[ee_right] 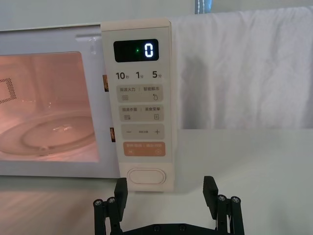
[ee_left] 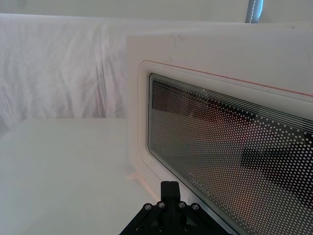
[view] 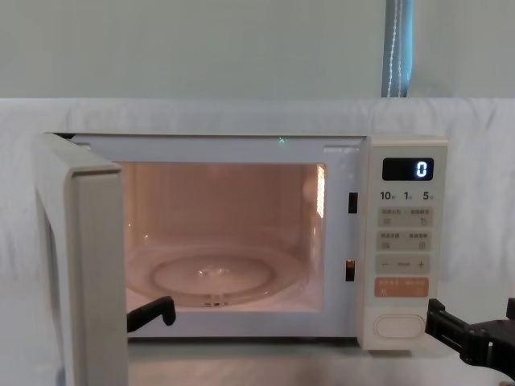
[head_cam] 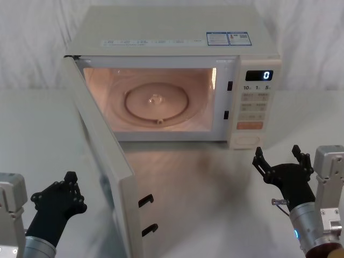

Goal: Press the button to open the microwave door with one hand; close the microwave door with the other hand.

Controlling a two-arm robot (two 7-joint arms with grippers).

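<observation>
Right gripper (head_cam: 282,159): fingers spread wide, holding nothing; low, in front of the key panel, apart from it.
Left gripper (head_cam: 67,189): left of the open door's outer face; cannot tell finger state.
Microwave (head_cam: 177,37): cream, on the table (head_cam: 32,134); cavity lit, glass turntable (head_cam: 157,102) inside.
Microwave door (head_cam: 102,156): swung out toward the robot, hinged left; bare table on both sides.
Display (ee_right: 136,50): reads "0"; below it "10", "1", "5".
Button (ee_right: 145,176): blank, at the panel's foot, below the orange key (ee_right: 145,149).
</observation>
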